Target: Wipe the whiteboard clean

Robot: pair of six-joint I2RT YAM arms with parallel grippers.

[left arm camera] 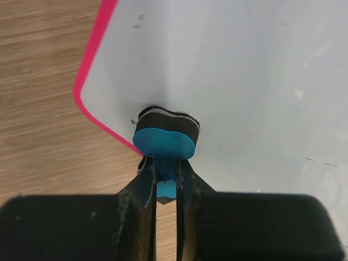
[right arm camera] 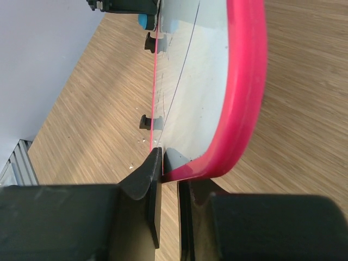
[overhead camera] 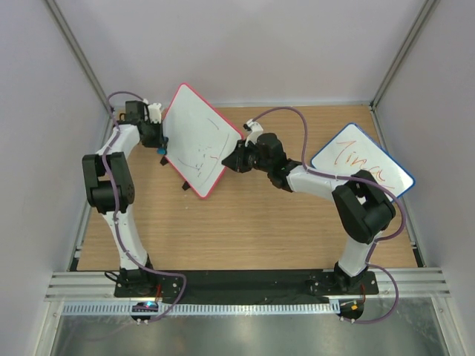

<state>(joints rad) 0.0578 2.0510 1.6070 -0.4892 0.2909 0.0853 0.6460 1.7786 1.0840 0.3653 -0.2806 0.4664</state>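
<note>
Left gripper (left arm camera: 166, 166), jaws closed on a blue eraser (left arm camera: 165, 138) pressed to the left edge of the red-framed whiteboard (overhead camera: 197, 141), at the rear centre-left of the wooden worktop (overhead camera: 245, 230), faint scribbles on it, right gripper (right arm camera: 162, 160), jaws pinching its right rim, blue-framed board (overhead camera: 361, 159) with orange writing far right.

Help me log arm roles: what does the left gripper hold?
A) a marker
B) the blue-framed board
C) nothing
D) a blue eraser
D: the left gripper is shut on the blue eraser by its tab, pad against the whiteboard, whose pink edge the right gripper clamps.
</note>
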